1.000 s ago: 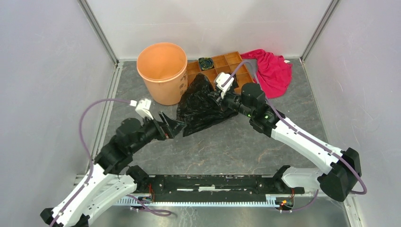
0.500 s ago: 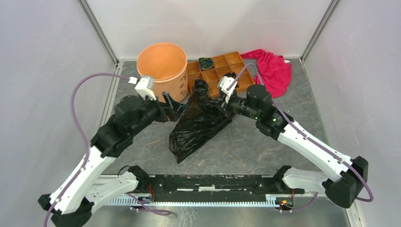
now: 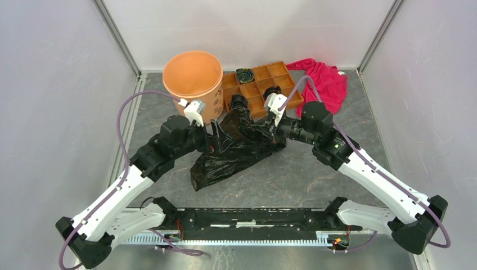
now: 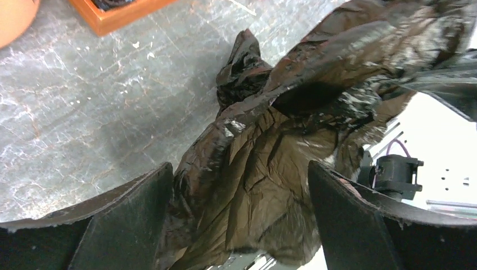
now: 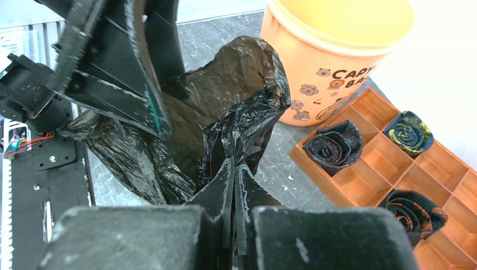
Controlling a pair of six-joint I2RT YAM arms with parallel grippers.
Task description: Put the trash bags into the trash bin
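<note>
While right pincer pinches trash bags, left pincer spread astride, trash bin, tray behind

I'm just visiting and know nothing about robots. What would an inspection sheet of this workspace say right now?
Surface: grey marbled tabletop.
Job's things: black trash bag crumpled beside the orange trash bin, not in it.
Clutter: compartment tray holding coiled rolls; red cloth beside it.
Grippers: left gripper open around the bag; right gripper shut on its film.
Cables: purple cables loop from both wrists.
Surroundings: pale walls, metal frame posts.
</note>
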